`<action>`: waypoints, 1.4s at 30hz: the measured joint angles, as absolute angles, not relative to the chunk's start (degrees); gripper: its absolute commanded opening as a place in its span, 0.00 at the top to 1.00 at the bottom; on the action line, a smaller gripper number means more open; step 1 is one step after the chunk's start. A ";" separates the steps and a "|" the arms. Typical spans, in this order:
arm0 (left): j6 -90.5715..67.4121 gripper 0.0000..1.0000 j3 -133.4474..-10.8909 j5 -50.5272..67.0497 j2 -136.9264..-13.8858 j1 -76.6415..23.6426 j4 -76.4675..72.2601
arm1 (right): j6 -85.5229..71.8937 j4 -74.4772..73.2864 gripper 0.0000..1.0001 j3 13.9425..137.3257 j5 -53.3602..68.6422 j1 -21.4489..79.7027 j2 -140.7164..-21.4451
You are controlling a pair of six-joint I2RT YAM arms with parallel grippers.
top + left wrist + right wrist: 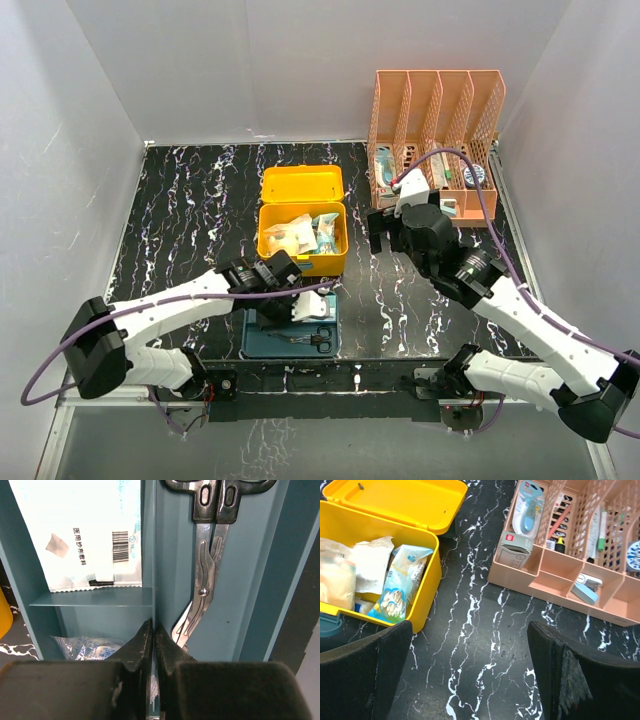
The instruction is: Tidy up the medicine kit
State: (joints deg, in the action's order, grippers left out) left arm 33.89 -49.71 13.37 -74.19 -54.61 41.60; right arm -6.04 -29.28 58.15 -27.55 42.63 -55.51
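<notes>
The yellow medicine kit (302, 262) stands open at mid-table with its lid (301, 184) tipped back and several packets inside. It also shows in the right wrist view (427, 587). Its teal insert tray (262, 340) lies on the table in front of it. My left gripper (290, 300) is down in the tray. In the left wrist view the gripper (153, 640) is shut on the tray's thin centre divider (153, 555). Scissors (207, 575) lie right of the divider, a white packet (85, 535) left of it. My right gripper (470, 665) is open and empty over the table.
An orange mesh file rack (437, 130) with stationery stands at the back right, close behind my right gripper (385, 235). A small blue-printed packet (87, 647) lies in the tray's far-left compartment. White walls enclose the table on three sides.
</notes>
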 measured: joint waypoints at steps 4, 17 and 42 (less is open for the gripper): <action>33.85 1.00 -49.71 13.23 -70.59 -54.61 44.53 | -6.13 -27.14 0.03 57.28 -25.28 42.63 -57.58; 33.71 1.00 -48.25 11.79 -63.53 -52.34 49.50 | -6.09 -20.14 0.04 57.21 -18.06 42.63 -69.78; 39.11 1.00 -63.26 6.26 -64.69 -50.63 57.10 | -6.52 -17.87 0.02 54.50 -17.96 42.63 -68.38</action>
State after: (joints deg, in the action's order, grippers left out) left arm 39.11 -63.26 6.26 -64.69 -50.63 57.10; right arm -6.52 -17.87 54.50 -17.96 42.63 -68.38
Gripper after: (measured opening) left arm 0.014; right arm 0.970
